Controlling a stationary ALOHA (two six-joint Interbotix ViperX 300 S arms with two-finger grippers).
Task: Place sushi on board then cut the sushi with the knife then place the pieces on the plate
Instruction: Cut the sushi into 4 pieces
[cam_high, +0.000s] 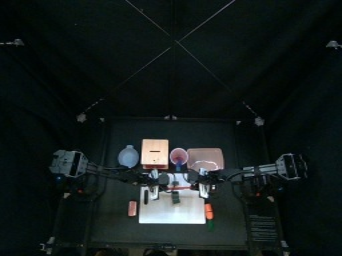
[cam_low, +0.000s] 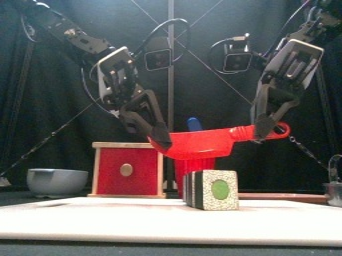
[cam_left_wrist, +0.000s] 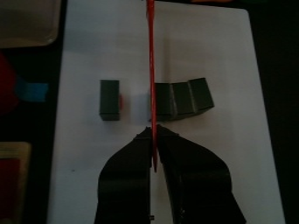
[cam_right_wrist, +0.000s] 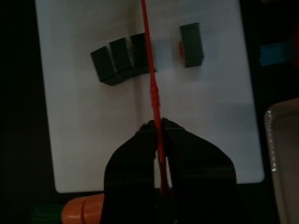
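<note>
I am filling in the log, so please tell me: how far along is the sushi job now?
Done: the sushi roll lies on the white board, with one piece already apart. In hand: the left gripper and right gripper have their jaws shut on the red knife over the gap. Left: further cuts, then moving pieces to the pink plate.

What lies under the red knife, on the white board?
Under the red knife lies bare white board, the gap between one separate sushi piece and the remaining roll. The left gripper hides a strip of board.
</note>
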